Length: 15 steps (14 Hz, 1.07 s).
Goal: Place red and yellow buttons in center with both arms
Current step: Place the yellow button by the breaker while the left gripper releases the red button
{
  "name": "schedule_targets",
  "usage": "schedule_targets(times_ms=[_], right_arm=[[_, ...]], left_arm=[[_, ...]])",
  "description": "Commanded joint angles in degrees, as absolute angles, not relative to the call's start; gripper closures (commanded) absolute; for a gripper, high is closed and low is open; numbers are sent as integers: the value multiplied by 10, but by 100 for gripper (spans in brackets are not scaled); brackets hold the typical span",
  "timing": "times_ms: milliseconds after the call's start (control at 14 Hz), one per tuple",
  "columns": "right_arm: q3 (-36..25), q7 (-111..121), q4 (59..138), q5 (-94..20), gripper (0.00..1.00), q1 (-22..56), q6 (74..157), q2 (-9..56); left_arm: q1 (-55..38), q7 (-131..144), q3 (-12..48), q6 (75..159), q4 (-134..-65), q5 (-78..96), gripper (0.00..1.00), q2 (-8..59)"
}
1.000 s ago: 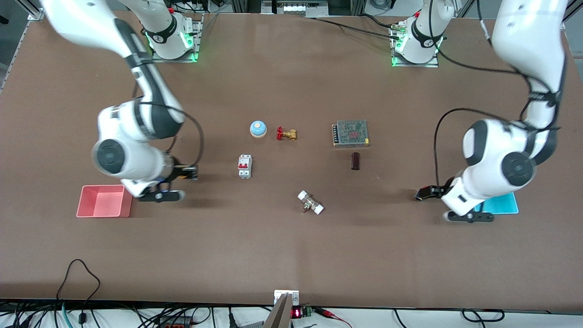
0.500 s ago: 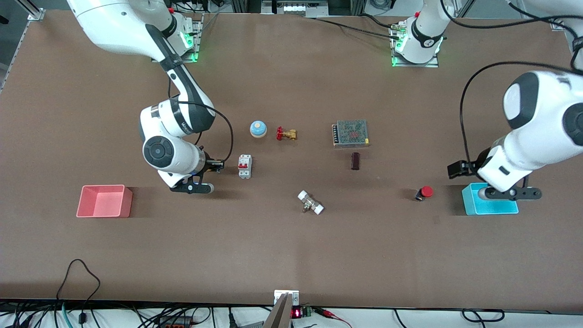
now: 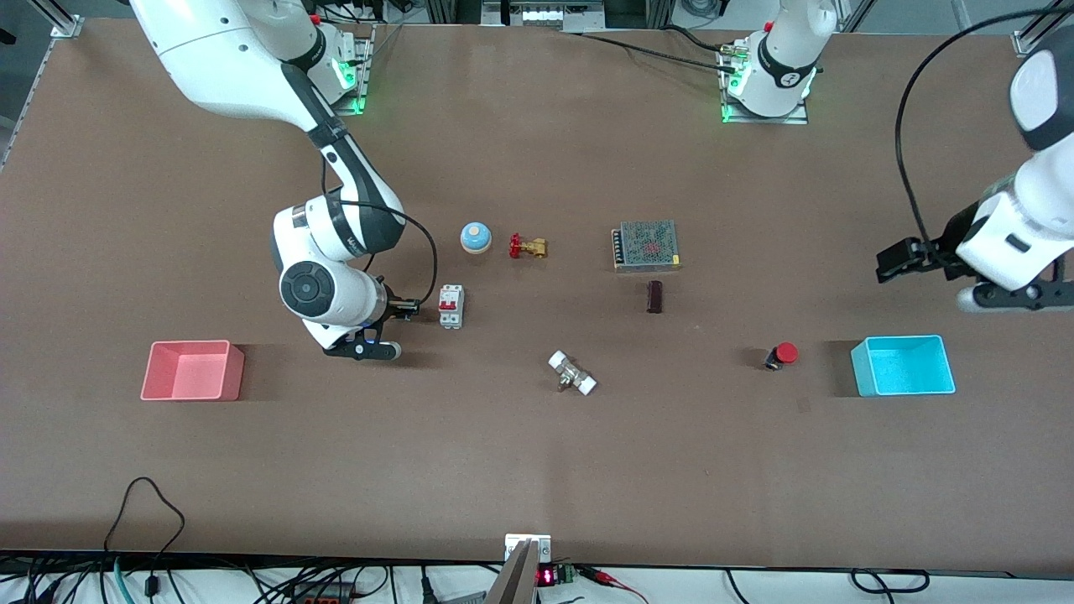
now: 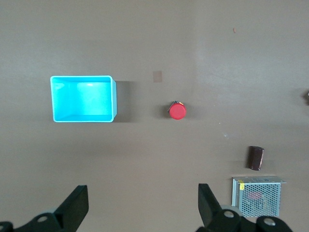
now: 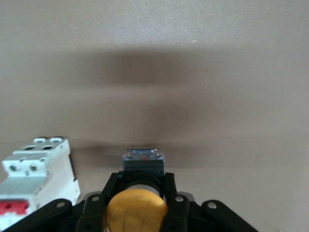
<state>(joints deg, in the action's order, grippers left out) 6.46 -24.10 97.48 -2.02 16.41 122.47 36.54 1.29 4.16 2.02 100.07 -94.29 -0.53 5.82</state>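
Note:
The red button lies on the brown tabletop beside the cyan tray, with nothing holding it. It also shows in the left wrist view. My left gripper is open and empty, high over bare tabletop at the left arm's end; its fingers stand wide apart. My right gripper is shut on the yellow button, gripping its black body, low over the table beside the white circuit breaker.
A pink tray stands at the right arm's end. A blue bell, a red-handled brass valve, a mesh power supply, a dark brown block and a white-ended fitting lie mid-table.
My left gripper let go of the red button on the table, then rose and drew away past the cyan tray. My right gripper carried the yellow button from the pink tray toward the circuit breaker.

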Motion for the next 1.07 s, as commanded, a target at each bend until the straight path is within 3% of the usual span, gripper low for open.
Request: schedule_targets(times_ms=[0,143,214,286,1000], right_arm=[[61,-250,977,10,94,169,1238,380],[61,-250,976,14,93,169,1238,381],[62,-255,974,12,64,169,1237,381],[61,-272,970,13,1,169,1235,379],[57,-278,924,13,0,152,1107,196]], left_arm=[[18,40,25,983,-957,4,0,16],[13,35,20,972,-957,4,0,0],[12,40,20,970,-957,4,0,-7],[11,40,19,967,-957,4,0,-12],[12,-15,3,935,-957,4,0,-37]])
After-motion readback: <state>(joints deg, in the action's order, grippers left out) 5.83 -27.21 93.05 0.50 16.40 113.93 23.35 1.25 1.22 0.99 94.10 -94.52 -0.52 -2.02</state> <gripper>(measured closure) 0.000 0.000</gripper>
